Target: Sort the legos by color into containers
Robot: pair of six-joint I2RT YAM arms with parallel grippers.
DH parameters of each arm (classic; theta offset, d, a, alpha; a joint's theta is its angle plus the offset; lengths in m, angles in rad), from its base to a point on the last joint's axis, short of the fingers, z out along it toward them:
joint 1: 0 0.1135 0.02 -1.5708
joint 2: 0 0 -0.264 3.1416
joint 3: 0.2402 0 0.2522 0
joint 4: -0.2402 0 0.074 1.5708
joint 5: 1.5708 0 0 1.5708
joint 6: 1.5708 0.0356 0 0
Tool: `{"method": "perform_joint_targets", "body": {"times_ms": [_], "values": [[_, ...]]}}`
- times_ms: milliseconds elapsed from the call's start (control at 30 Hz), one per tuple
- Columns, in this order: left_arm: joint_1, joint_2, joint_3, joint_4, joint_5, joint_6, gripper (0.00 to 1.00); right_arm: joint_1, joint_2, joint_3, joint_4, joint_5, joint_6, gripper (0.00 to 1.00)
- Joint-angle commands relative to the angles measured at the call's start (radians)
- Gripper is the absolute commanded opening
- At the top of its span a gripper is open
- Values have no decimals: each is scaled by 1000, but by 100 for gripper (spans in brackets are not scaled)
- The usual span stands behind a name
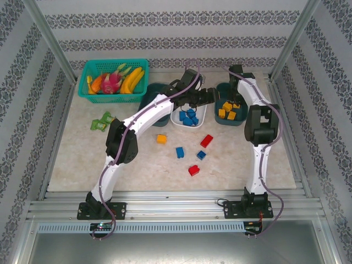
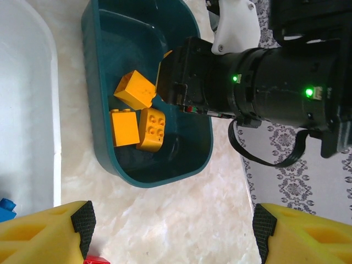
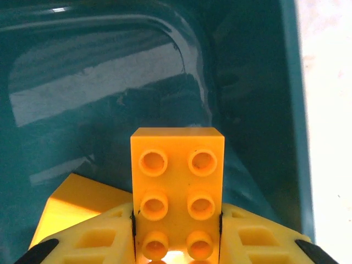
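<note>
My right gripper (image 3: 177,242) is shut on an orange lego (image 3: 177,187), held studs-up inside the right dark teal container (image 3: 110,82), above another orange brick (image 3: 77,203). In the top view that gripper (image 1: 234,104) hangs over this tray (image 1: 219,118) with orange bricks (image 1: 227,113) in it. My left gripper (image 2: 173,231) stands open over bare table between the white container (image 2: 27,110) and the teal one (image 2: 110,159), nothing between its fingers. The white tray (image 1: 177,122) holds blue bricks (image 1: 190,117). Loose on the table lie an orange brick (image 1: 161,139), two blue (image 1: 180,152) (image 1: 201,155) and two red (image 1: 207,141) (image 1: 193,170).
A second dark teal tray (image 1: 149,94) sits partly under my left arm. At the back left stands a bright teal basket (image 1: 88,82) of toy fruit, with a small green toy (image 1: 100,122) in front of it. Metal frame rails border the table.
</note>
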Motion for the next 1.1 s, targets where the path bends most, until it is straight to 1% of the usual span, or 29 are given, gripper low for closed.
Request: {"method": "perform_joint_targets", "body": {"times_ms": [0, 133, 200, 300, 367, 533, 667, 800, 933, 1067], "values": [[-11, 15, 33, -28, 19, 8, 78, -12, 45, 70, -64, 15, -17, 30], [-13, 13, 31, -43, 17, 17, 78, -12, 78, 109, -80, -6, -11, 37], [-12, 10, 30, -51, 15, 22, 78, -12, 89, 126, -90, -17, -5, 41], [-13, -5, 28, -66, 11, 28, 78, -12, 81, 135, -98, -33, -1, 51], [-11, -17, 25, -80, 7, 33, 78, -12, 69, 139, -101, -35, 2, 55], [-11, -86, -16, -117, -25, 45, 78, -4, -8, 152, -98, -47, 1, 56], [-11, -191, -123, -134, -69, 36, 78, 20, -111, 167, -91, -54, 2, 56], [-11, -308, -234, -192, -134, 27, 78, 70, -255, 124, -66, -72, 19, 56], [-8, -440, -379, -242, -184, 10, 78, 144, -433, -10, -25, -106, 61, 56], [-8, -557, -536, -240, -176, -6, 78, 224, -634, -218, 26, -146, 90, 57]]}}
